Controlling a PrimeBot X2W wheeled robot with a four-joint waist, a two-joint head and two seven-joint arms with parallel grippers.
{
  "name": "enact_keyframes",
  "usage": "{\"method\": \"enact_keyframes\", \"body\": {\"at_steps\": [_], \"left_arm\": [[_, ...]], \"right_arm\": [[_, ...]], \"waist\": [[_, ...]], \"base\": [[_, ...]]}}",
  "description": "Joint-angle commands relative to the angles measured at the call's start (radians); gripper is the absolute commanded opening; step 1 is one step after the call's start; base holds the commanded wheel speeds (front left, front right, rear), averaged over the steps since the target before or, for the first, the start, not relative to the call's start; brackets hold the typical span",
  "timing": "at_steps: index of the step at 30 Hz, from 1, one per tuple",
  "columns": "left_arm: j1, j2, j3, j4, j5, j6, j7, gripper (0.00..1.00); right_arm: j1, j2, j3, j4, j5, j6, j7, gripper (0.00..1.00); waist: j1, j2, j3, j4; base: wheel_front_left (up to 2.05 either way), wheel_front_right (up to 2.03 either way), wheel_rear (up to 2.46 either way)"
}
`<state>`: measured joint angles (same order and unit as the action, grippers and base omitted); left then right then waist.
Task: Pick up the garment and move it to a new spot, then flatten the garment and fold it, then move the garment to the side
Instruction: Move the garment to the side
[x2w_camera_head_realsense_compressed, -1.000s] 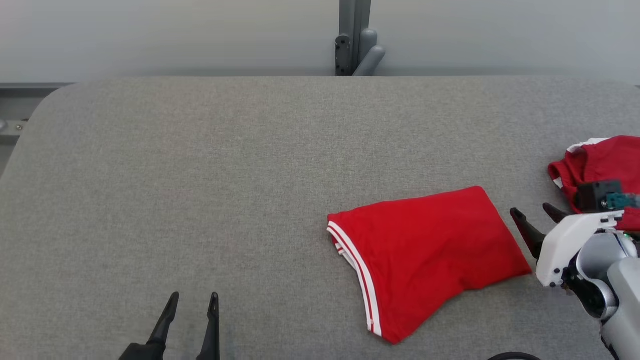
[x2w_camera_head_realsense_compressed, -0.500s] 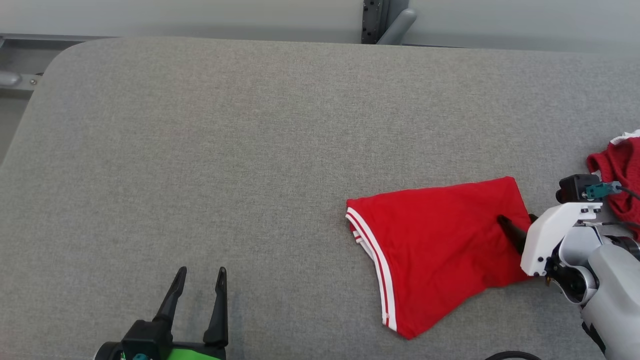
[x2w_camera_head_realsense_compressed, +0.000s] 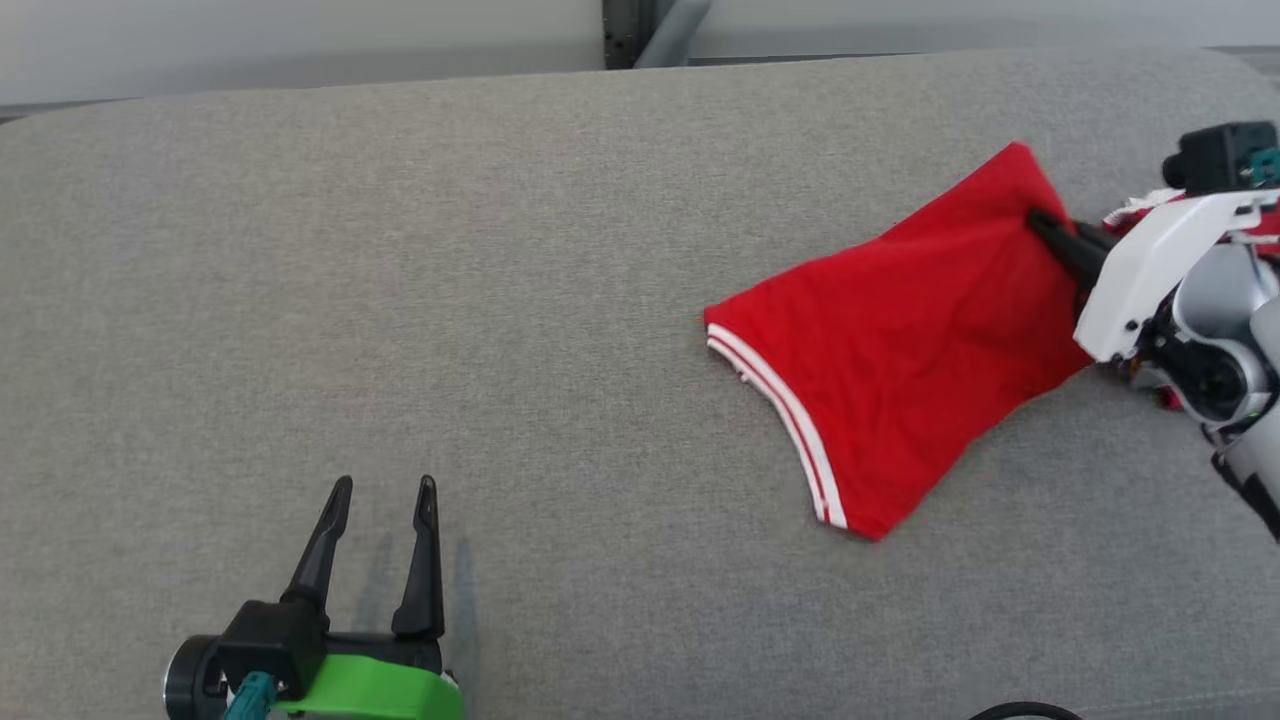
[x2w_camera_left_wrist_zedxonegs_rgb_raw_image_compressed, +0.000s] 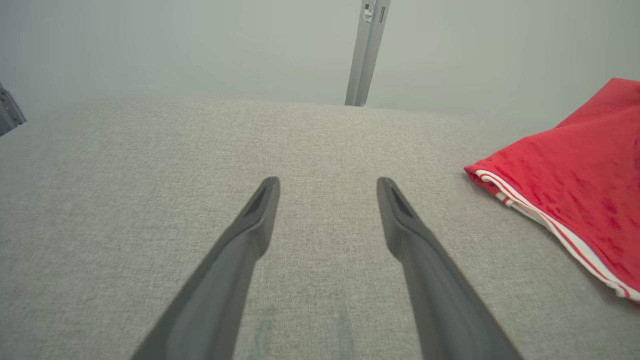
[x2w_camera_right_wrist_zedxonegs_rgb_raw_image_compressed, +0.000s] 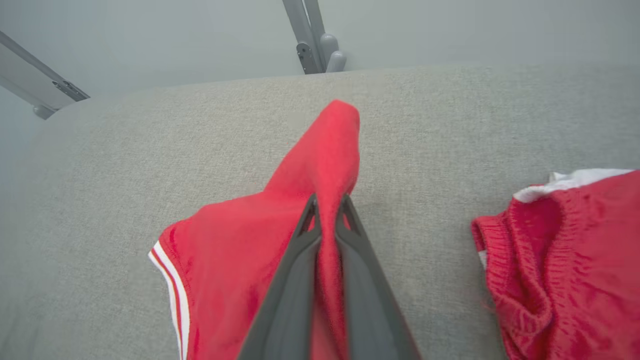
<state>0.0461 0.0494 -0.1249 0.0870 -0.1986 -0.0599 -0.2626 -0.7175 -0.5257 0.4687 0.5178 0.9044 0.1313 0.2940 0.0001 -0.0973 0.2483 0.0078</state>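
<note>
Right gripper (x2w_camera_right_wrist_zedxonegs_rgb_raw_image_compressed: 327, 202): fingers pinched together on a raised fold of the red garment (x2w_camera_head_realsense_compressed: 900, 340), close to its far right corner.
Garment: folded, lying toward the right side of the grey padded table (x2w_camera_head_realsense_compressed: 400, 250). The gripped edge is pulled up into a ridge, and the white-striped hem (x2w_camera_head_realsense_compressed: 790, 420) rests on the table, facing left.
Left gripper (x2w_camera_head_realsense_compressed: 382, 487): fingers spread apart, holding nothing, low over the table's front left, well apart from the garment.
Second red garment (x2w_camera_right_wrist_zedxonegs_rgb_raw_image_compressed: 565, 260): crumpled, white-trimmed, near the right gripper's right side.
Metal post (x2w_camera_left_wrist_zedxonegs_rgb_raw_image_compressed: 367, 50): upright behind the table's far edge.
</note>
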Motion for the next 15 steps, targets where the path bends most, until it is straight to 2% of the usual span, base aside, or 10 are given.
{"method": "enact_keyframes", "body": {"at_steps": [1,8,15], "left_arm": [[-0.017,0.002,0.005,-0.003,0.006,0.002,-0.002,1.00],[-0.036,0.003,0.008,-0.007,0.013,0.000,-0.002,1.00],[-0.026,0.003,0.013,-0.001,0.024,-0.010,-0.002,1.00]], "right_arm": [[-0.019,-0.015,-0.003,-0.001,0.004,-0.001,0.006,0.00],[-0.086,-0.086,-0.035,-0.025,0.030,-0.001,0.010,0.00],[-0.093,-0.115,-0.078,-0.044,0.031,-0.001,-0.011,0.00]], "waist": [[-0.0001,-0.0002,0.035,-0.072],[-0.0001,-0.0002,0.052,-0.151],[-0.0001,-0.0002,0.047,-0.177]], "base": [[0.00,0.00,0.00],[0.00,0.00,0.00],[0.00,0.00,0.00]]}}
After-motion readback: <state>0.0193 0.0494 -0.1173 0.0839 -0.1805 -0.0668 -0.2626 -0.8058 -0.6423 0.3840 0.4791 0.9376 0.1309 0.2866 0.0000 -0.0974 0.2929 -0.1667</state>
